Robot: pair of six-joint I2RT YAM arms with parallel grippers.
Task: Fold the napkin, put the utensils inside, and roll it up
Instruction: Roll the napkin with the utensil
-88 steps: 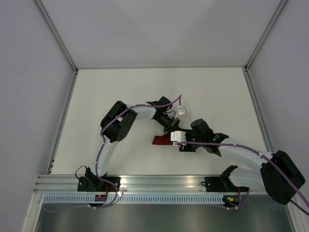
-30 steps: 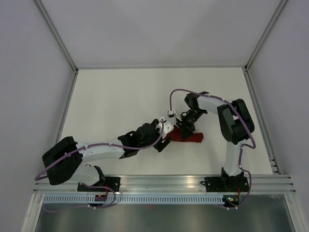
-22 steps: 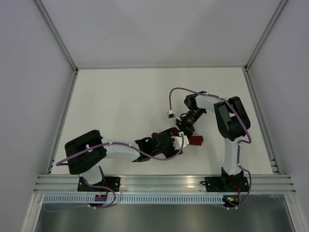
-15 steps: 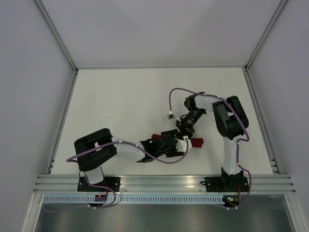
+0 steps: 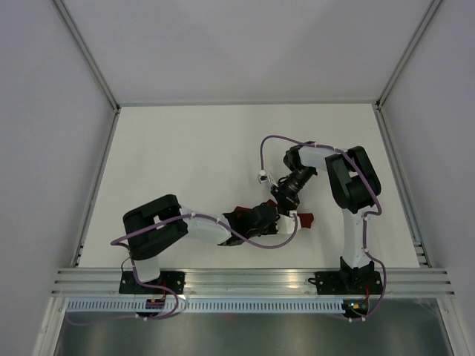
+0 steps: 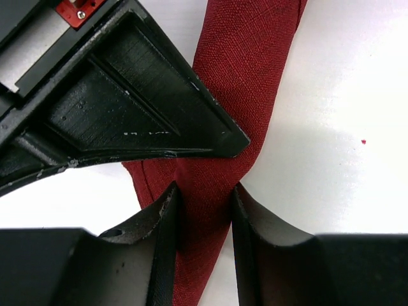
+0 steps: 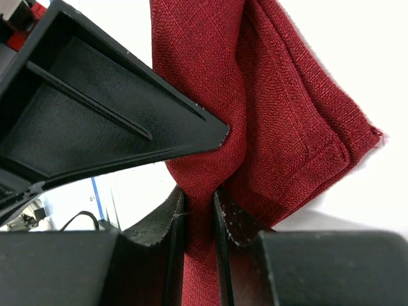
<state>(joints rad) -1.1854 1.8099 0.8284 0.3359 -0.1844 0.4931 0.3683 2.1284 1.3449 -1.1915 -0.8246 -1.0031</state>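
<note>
The left gripper has its jaws partly closed, with both fingers pressed against a narrow band of the napkin. Just beside it, the right gripper pinches a thin pleat of the same cloth between nearly closed jaws. The napkin lies bunched near the middle of the table, closer to the near edge. Its long axis runs left to right. Bare tabletop spreads wide to the left and the far side.
</note>
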